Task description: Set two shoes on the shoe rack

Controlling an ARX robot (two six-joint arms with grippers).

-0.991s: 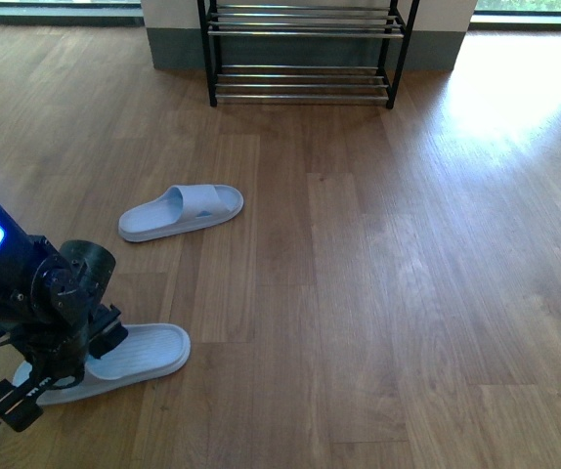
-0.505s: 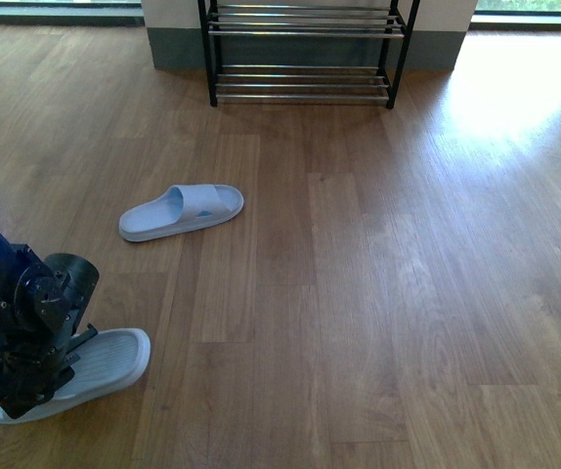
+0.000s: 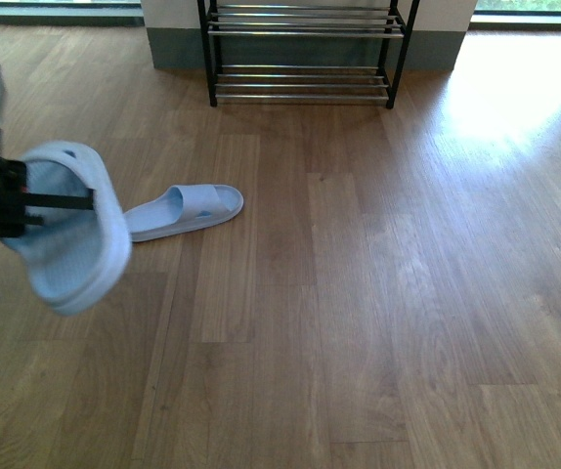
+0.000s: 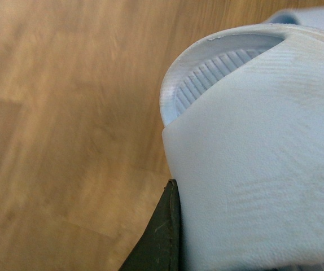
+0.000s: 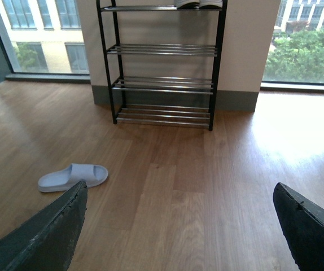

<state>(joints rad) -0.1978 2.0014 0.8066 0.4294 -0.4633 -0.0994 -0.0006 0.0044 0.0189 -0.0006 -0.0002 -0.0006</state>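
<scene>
Holding pale slide (image 3: 75, 244) aloft: left pincer (image 3: 61, 200) clamped; right pincer (image 5: 176, 237) wide; 2nd slide (image 3: 183, 210) on floor (image 3: 408, 293).

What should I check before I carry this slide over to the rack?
1. Left gripper shut on the held slide: ok, the slide is off the floor.
2. Grip security: cannot tell; the slide hangs tilted and looks blurred.
3. Route to the shoe rack: ok, only bare floor ahead, with the second slide lying low beside the route.
4. Free shelf: ok, the lower tiers look bare in the right wrist view.
5. Right gripper open and empty: ok.
6. Both slides on the rack: not ok.
</scene>
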